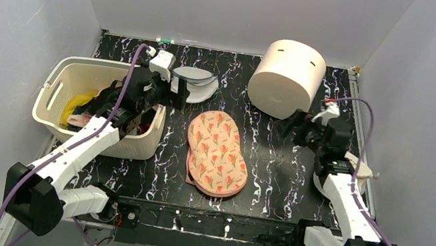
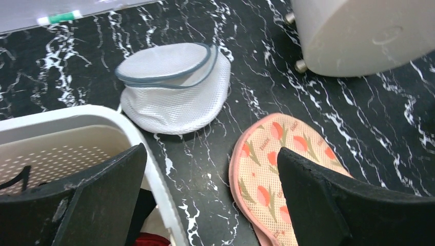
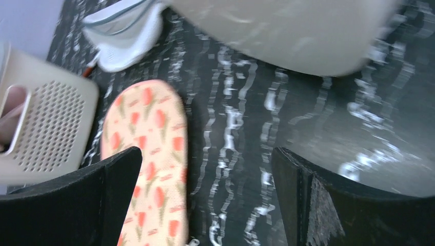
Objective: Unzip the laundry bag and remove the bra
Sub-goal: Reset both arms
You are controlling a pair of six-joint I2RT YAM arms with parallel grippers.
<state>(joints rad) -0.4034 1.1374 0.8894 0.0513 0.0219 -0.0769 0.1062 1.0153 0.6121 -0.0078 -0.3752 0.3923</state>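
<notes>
The laundry bag point(image 1: 217, 153) lies flat and closed in the middle of the table, beige-pink with red-orange flowers and a pink rim. The bra is not in view. My left gripper point(image 1: 177, 91) is open and empty, raised over the gap between the basket and the case's far end; the left wrist view shows the case point(image 2: 267, 171) under my right finger. My right gripper point(image 1: 290, 126) is open and empty, raised to the right of the case. The blurred right wrist view shows the case point(image 3: 149, 138) by my left finger.
A cream laundry basket point(image 1: 59, 85) with clothes stands at the left; its rim point(image 2: 128, 128) lies under my left finger. A round grey-white mesh bag point(image 1: 203, 84) lies behind the case. A cream drum point(image 1: 287, 78) lies tipped at the back right.
</notes>
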